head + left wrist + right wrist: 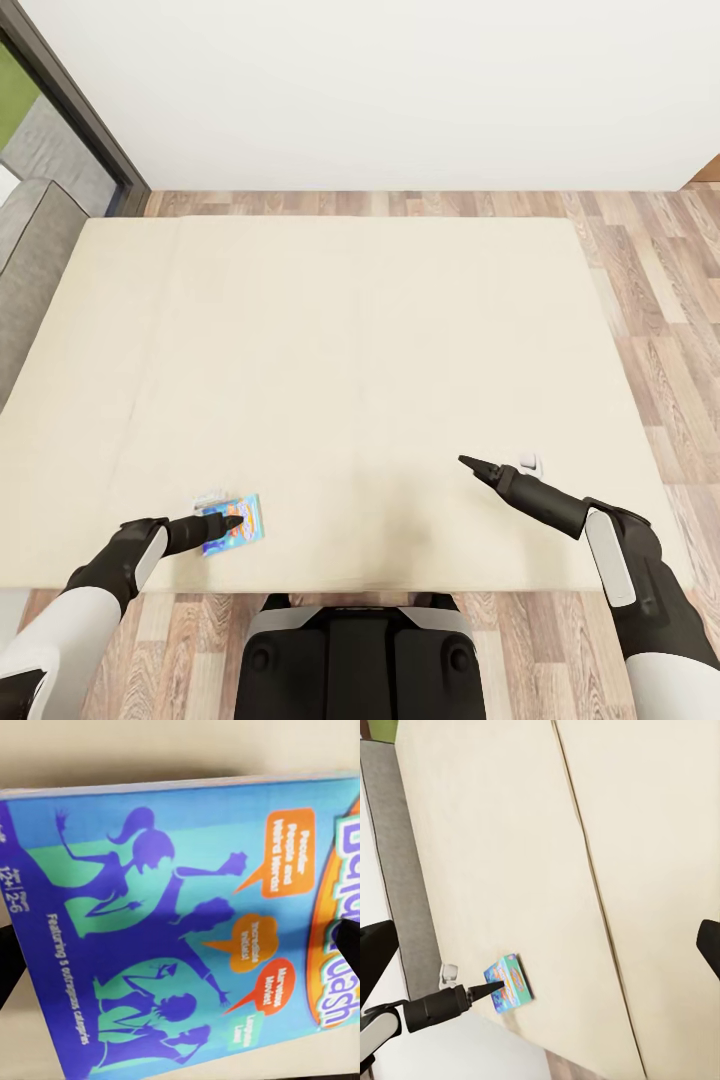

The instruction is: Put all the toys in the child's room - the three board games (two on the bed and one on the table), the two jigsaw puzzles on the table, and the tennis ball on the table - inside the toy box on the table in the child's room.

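Right now the small blue board game (232,524) lies flat on the beige bed (330,330), close to the near edge and toward the robot's left. The left gripper (232,523) is down over it, its dark fingers reaching across the lid; the left wrist view looks straight onto the blue cover with purple dancing figures and orange speech bubbles, a dark finger at either side of the box, so the jaws stand spread about it, though whether they press on it or merely straddle it I cannot tell. The right gripper (470,462) hangs over the bed's near right part, well apart from the game, holding nothing; how far it is parted is not clear in the head view. As for progress, this game is not yet in the toy box, and I judge the job far from finished, since the carry to the table is still to come. Around the bed runs a wood-plank floor (660,300), a white wall (380,90) behind, and a dark-framed window (70,100) at the far left corner.
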`<state>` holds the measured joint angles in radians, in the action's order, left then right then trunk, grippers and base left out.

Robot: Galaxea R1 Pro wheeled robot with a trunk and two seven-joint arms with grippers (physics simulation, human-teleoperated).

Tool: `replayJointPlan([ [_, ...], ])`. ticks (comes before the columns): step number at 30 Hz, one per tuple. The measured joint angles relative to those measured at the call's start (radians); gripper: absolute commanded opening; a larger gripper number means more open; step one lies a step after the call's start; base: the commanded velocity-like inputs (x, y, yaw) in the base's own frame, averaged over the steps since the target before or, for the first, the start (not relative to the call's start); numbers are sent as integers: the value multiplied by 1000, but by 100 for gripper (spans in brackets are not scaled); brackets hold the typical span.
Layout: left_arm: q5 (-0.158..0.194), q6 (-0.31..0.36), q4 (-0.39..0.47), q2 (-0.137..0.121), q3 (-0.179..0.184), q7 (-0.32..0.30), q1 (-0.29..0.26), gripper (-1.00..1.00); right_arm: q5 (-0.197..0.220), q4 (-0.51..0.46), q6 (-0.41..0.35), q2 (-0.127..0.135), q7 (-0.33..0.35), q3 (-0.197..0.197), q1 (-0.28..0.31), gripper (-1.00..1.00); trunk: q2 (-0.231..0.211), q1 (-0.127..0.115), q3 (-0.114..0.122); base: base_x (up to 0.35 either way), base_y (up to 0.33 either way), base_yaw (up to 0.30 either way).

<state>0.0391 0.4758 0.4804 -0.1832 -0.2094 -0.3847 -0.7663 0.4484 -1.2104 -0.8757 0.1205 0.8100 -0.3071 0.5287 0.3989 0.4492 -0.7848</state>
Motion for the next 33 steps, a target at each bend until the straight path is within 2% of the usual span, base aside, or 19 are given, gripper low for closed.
replayJointPlan([
  [7, -7, -3, 2, 0, 1, 3, 0, 100, 0, -1, 0, 1, 0, 0, 0, 100, 0, 0, 0, 0, -31, 0],
  [18, -13, -6, -1, -28, 3, 3, 0, 100, 0, -3, 0, 1, 1, 0, 0, 100, 0, 0, 0, 0, -254, 0],
  [25, -12, -5, -1, -30, 2, 1, 0, 100, 0, -3, 0, 1, 1, 0, 0, 100, 0, 0, 0, 0, -245, 0],
  [33, -13, -5, -1, -21, 1, -4, 0, 100, 0, -3, 0, 1, 2, 0, 0, 100, 0, 0, 0, 0, -49, 0],
])
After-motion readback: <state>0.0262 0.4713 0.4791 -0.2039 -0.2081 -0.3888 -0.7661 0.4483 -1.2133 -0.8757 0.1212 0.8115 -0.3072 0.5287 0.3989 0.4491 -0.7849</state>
